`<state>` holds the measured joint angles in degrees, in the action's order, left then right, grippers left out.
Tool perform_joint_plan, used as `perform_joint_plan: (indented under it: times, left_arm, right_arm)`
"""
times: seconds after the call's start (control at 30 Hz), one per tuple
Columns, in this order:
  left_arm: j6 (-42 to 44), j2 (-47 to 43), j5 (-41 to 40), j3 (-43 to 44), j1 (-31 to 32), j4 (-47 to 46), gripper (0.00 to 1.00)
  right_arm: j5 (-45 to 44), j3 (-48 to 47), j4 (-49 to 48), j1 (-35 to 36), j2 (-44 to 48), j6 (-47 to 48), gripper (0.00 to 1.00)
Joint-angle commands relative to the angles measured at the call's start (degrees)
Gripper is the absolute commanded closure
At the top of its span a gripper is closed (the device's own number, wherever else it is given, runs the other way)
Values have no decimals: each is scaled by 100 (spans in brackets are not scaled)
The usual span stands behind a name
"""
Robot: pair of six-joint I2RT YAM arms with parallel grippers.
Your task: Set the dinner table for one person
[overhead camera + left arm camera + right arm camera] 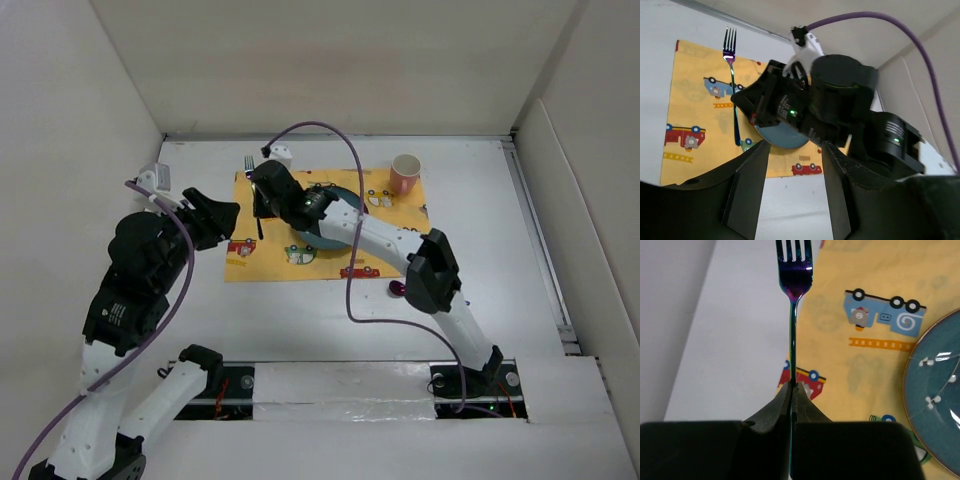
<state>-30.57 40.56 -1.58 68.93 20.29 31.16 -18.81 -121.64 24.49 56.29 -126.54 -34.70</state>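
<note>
My right gripper (792, 386) is shut on the handle of an iridescent fork (794, 300) and holds it over the left edge of the yellow vehicle-print cloth (875, 320), tines pointing to the far wall. The fork (252, 185) and right gripper (262, 205) also show in the top view, left of the blue plate (335, 235). The plate (937, 410) lies on the cloth. A pink cup (404, 174) stands at the cloth's far right corner. My left gripper (215, 222) is open and empty above the white dinner table (480, 240), left of the cloth.
A small purple object (396, 289) lies on the table just past the cloth's near right corner, by the right arm's elbow. Off-white walls close the table on three sides. A purple cable (350, 230) loops over the cloth.
</note>
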Motion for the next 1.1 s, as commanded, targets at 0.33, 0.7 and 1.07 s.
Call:
perform_joint_plan:
  times: [0.33, 0.7, 1.07]
  left_arm:
    - [-99, -13, 229, -283, 150, -110, 57]
    - [-90, -21, 246, -336, 212, -119, 57]
    - [-178, 5, 290, -433, 212, -198, 57]
  right_arm:
    - [-457, -527, 671, -286, -1259, -942, 100]
    - [-369, -535, 829, -338, -1716, -1223, 100]
    - [-88, -553, 672, -444, -1374, -1268, 59]
